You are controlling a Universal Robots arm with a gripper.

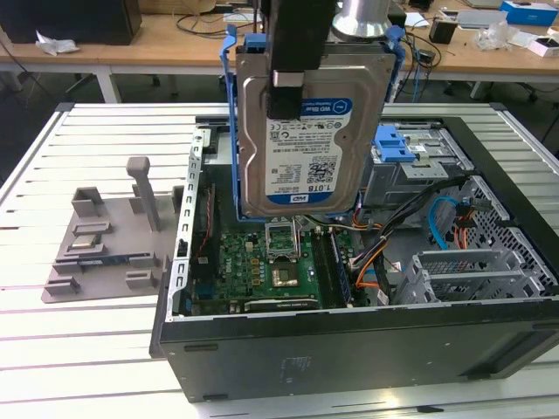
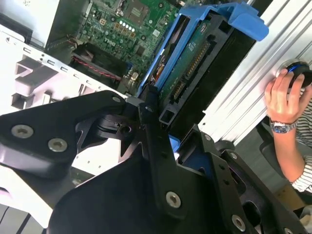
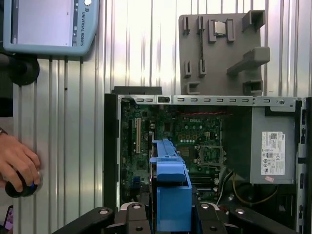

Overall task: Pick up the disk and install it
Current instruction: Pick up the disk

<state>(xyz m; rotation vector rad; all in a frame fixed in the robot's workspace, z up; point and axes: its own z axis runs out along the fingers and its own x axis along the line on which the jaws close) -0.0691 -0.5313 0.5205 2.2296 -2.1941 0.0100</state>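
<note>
Aloft, flat silver blue-railed disk [image 1: 306, 166] in black hand [image 1: 286, 103].

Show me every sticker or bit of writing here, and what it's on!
On the disk: a white-and-blue label with barcodes; its fine print is too small to read.
On the power supply: a white sticker, print too small to read.
On the motherboard: short white lettering, blurred.
On the screen unit: a line of lettering along its frame.

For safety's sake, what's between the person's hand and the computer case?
Only bare slatted table, seen in the first wrist view between the hand and the case.
</note>
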